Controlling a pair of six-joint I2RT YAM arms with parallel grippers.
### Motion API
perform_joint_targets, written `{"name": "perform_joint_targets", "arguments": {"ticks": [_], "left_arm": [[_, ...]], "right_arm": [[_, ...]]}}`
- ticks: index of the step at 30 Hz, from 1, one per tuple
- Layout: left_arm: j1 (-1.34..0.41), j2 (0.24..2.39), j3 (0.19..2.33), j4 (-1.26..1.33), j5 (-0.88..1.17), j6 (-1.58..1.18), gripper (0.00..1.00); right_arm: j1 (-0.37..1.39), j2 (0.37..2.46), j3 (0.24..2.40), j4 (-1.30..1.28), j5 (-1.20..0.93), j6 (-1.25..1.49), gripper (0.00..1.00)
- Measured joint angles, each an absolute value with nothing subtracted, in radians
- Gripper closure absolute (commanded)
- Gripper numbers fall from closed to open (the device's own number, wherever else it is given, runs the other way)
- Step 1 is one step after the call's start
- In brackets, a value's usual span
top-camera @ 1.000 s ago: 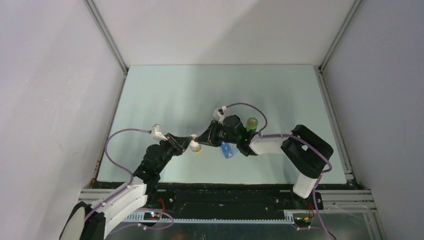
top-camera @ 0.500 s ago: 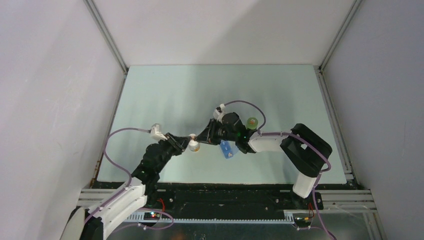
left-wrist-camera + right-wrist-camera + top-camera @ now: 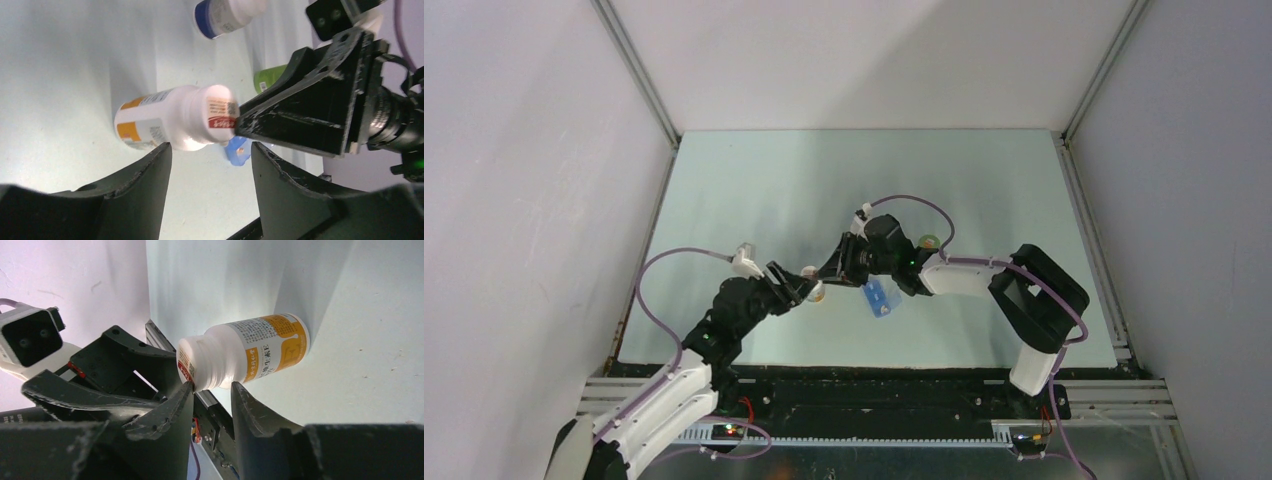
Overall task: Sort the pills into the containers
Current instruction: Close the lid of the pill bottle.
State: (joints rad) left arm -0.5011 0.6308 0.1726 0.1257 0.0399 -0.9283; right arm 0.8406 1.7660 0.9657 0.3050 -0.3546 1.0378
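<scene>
Left tool (image 3: 210, 147) stood wide, straddling the white orange-labelled bottle (image 3: 160, 120) without touching; right tool (image 3: 212, 385), narrow, met its cap (image 3: 217, 112), grip impossible to tell; likely to open it.

Smooth plastic bottle (image 3: 245, 357), scuffed left pincer (image 3: 210, 147)

We see the pill box (image 3: 881, 298) as a small translucent blue rectangle lying flat on the table, a little right of the middle and nearer the near edge than the far one, its long side running roughly from far to near at a slight slant. From the left wrist only one blue corner of it shows. We cannot make out the pills or the state of the compartments.
</scene>
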Motion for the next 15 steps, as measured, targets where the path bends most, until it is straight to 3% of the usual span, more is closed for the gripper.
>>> {"name": "perform_joint_targets", "arguments": {"ticks": [6, 12, 15], "left_arm": [[-0.486, 0.610, 0.172, 0.054, 0.057, -0.947, 0.40], [-0.450, 0.554, 0.172, 0.039, 0.061, -0.961, 0.32], [-0.445, 0.531, 0.173, 0.038, 0.064, -0.961, 0.34]], "right_arm": [[0.840, 1.766, 0.972, 0.286, -0.353, 1.037, 0.59], [0.839, 1.766, 0.972, 0.281, -0.353, 1.037, 0.51], [0.837, 1.766, 0.972, 0.276, -0.353, 1.037, 0.50]]}}
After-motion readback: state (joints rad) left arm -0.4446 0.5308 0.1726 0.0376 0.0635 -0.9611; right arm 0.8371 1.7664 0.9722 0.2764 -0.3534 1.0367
